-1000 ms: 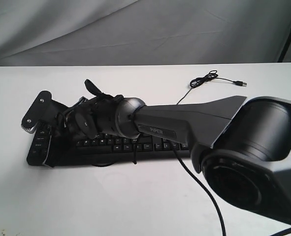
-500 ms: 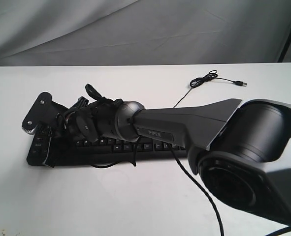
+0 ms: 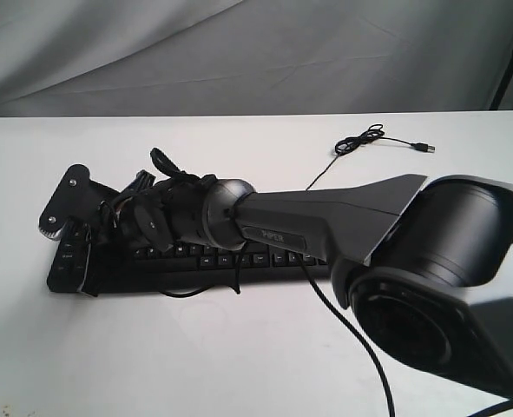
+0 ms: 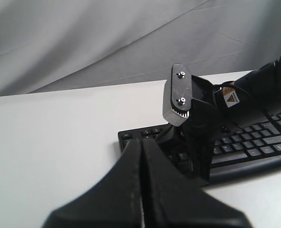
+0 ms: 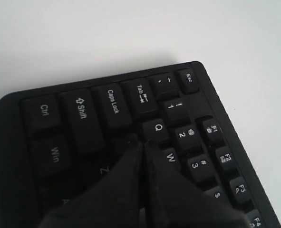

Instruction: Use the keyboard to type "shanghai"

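The black keyboard [image 3: 265, 259] lies across the white table [image 3: 239, 347], mostly under my right arm. My right gripper [image 3: 84, 276] reaches across to the keyboard's left end. In the right wrist view the gripper [image 5: 142, 142] is shut, its tip over the key beside Caps Lock [image 5: 112, 101] and next to Q [image 5: 158, 127]; that key's letter is hidden. My left gripper [image 4: 142, 141] is shut on nothing, hovering off the keyboard's [image 4: 254, 147] left end, facing the right gripper's [image 4: 199, 171] grey plate. The left gripper does not show in the exterior view.
The keyboard's thin USB cable [image 3: 360, 143] curls on the table behind it, plug lying loose at the far right. My right arm's bulky base [image 3: 447, 269] and its black cord [image 3: 351, 339] fill the front right. A grey cloth [image 3: 239, 52] hangs behind the table.
The right arm shifted slightly left over the keyboard's left end, then held still over the last half second.
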`<state>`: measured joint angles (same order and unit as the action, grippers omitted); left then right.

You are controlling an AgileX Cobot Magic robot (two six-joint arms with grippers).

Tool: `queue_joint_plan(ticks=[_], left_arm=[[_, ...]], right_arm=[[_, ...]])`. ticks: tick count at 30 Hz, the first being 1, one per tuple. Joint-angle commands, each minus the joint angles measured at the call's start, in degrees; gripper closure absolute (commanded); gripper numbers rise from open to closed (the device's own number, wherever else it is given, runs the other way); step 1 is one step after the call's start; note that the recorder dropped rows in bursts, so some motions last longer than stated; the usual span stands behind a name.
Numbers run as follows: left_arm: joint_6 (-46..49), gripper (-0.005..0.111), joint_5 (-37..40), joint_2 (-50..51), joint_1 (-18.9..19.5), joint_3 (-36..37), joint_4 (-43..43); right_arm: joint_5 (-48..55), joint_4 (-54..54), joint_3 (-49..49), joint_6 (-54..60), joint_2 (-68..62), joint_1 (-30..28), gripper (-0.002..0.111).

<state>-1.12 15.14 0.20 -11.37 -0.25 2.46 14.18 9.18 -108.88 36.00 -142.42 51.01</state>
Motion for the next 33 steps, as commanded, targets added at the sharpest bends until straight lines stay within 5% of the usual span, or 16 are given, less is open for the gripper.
queue_joint_plan(ticks=[1,20,33], left_arm=[[-0.2,0.107,-0.3,-0.2,-0.2,0.2,0.0],[-0.2,0.107,-0.3,-0.2,-0.2,0.2,0.0],[-0.2,0.107,-0.3,-0.2,-0.2,0.2,0.0]], right_arm=[[1.0,0.2,-0.2,1.7,-0.3,-0.2,0.108],[5.0,-2.7,0.4,-1.0,5.7,-0.5,0.108],[-3.0,-2.8,20.8,-17.7,15.4,-4.3,0.108]])
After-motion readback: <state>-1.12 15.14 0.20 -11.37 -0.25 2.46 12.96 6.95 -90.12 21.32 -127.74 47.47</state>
